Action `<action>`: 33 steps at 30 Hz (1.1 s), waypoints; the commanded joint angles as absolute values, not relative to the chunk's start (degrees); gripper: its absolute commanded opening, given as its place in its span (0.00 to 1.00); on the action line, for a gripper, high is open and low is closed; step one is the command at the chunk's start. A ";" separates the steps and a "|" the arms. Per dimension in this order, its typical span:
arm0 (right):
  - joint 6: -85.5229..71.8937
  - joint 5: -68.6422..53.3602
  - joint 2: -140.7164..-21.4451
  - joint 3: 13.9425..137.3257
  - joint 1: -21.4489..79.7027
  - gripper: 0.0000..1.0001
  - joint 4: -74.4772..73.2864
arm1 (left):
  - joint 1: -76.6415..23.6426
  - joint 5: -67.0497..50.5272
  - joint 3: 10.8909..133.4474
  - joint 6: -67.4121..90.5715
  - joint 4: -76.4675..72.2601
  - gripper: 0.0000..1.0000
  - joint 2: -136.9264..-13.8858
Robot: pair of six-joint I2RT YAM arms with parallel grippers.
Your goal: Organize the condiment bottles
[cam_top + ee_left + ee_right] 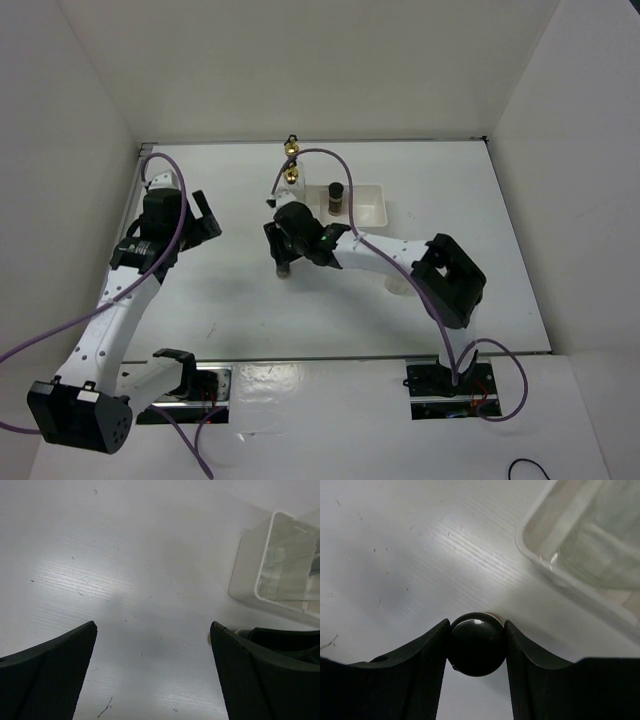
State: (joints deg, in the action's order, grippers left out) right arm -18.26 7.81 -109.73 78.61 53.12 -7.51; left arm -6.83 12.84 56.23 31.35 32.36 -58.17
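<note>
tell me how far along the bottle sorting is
Done: one dark jar stands in the white tray; two gold-topped bottles stand at its left end. In hand: the right gripper pinches a second black-capped jar on the table. Still to go: the pale jar, outside the tray.

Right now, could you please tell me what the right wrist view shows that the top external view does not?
Only the right wrist view: the right gripper with its fingers pressed against both sides of a black-capped jar. Only the top external view: the open left gripper, two tall bottles with gold pourers in the tray, and a small dark jar standing in that tray. Both: the white tray and the table.
</note>
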 commanded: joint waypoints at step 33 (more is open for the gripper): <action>-17.40 19.52 -97.02 81.04 31.82 0.13 -10.02 | -2.73 12.30 55.46 30.59 28.39 1.00 -57.30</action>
State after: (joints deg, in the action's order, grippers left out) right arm -18.74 20.58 -95.50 77.03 31.62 -14.00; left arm -3.84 12.67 55.86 31.29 31.22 -57.87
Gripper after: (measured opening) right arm 0.512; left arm 0.998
